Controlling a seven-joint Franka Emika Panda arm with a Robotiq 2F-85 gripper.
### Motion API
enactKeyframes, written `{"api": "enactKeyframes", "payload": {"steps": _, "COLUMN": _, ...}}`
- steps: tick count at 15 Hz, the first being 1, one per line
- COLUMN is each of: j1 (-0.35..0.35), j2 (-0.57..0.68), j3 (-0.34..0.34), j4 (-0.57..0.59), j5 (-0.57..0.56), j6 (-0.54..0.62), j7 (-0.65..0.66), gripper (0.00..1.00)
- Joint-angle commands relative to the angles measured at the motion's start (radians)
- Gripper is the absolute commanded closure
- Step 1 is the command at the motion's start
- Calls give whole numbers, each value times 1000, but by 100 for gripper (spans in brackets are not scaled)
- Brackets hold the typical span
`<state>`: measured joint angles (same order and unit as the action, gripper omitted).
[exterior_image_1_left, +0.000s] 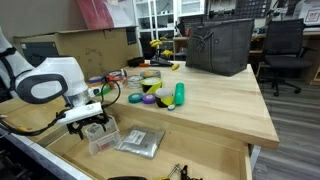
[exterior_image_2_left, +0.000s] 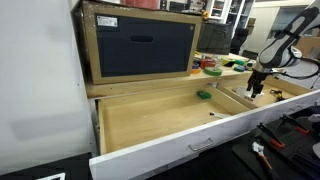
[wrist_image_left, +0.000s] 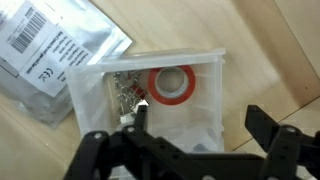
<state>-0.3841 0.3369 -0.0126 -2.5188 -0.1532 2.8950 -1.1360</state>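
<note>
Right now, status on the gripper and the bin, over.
Gripper open, empty, above clear bin. Red ring inside bin. Silver pouch alongside.

the gripper (exterior_image_1_left: 93, 126) hangs directly above the clear bin (wrist_image_left: 200, 100), fingers wide apart, with open air between them and the bin. a silver pouch (wrist_image_left: 50, 50) touches one side of the bin and blocks a low approach there. on the opposite side of the bin lies bare wood (wrist_image_left: 275, 60). a cluster of small metal parts sits inside the bin.
</note>
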Motion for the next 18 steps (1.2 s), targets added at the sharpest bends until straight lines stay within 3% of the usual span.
{"api": "enactKeyframes", "payload": {"steps": 1, "j1": 5, "j2": 38, "j3": 2, "j4": 36, "j5": 8, "j6": 0, "j7": -22, "gripper": 0}}
{"api": "enactKeyframes", "payload": {"steps": 15, "j1": 8, "j2": 120, "j3": -16, "j4": 113, "j5": -13, "j6": -23, "j7": 0, "gripper": 0}}
{"api": "enactKeyframes", "payload": {"steps": 17, "j1": 13, "j2": 127, "j3": -23, "j4": 117, "j5": -18, "j6": -20, "j7": 5, "gripper": 26}}
{"api": "enactKeyframes", "payload": {"steps": 18, "j1": 14, "j2": 129, "j3": -25, "j4": 118, "j5": -19, "j6": -20, "j7": 6, "gripper": 32}}
